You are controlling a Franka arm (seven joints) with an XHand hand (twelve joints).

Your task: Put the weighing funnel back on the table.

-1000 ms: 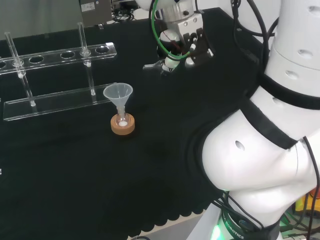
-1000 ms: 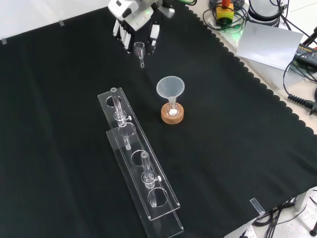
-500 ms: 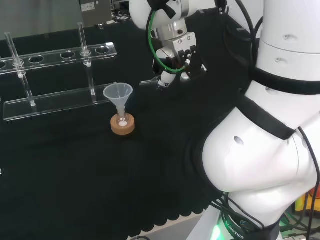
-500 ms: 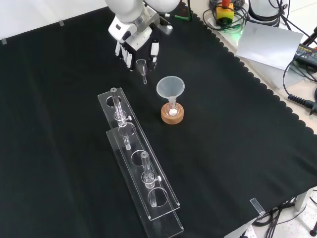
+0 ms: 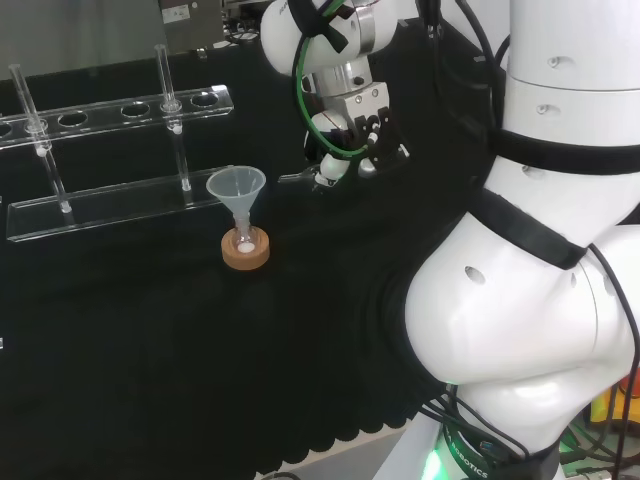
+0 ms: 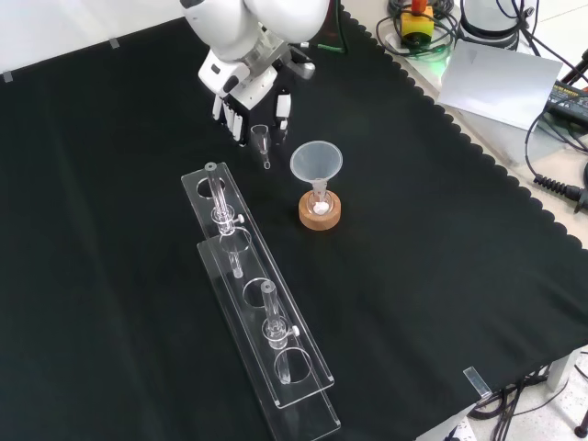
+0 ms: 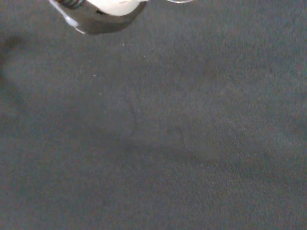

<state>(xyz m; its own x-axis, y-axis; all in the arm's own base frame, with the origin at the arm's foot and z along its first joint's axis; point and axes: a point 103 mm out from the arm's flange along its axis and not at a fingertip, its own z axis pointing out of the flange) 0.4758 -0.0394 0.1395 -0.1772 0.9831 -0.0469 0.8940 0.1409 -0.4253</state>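
Observation:
The hand (image 6: 246,96) comes in from the top of the front view with its fingers curled round the weighing funnel (image 6: 262,142), a small clear scoop with a short stem that points towards the rack. In the head view the hand (image 5: 352,135) hangs low over the cloth, to the right of and beyond the big funnel, and the weighing funnel's stem (image 5: 297,178) sticks out to its left. The wrist view has a blurred white part of the hand (image 7: 103,12) over bare black cloth.
The big funnel (image 6: 317,165) stands mouth up in a small flask on a cork ring (image 6: 320,212), just right of the hand in the front view. A clear two-tier tube rack (image 6: 257,303) with glass tubes lies nearer the camera. The arm's white links (image 5: 540,300) stand at the head view's right.
The hand has come down and moved towards the big funnel and the rack, with the weighing funnel still in its fingers. The arm's links have swung with it.

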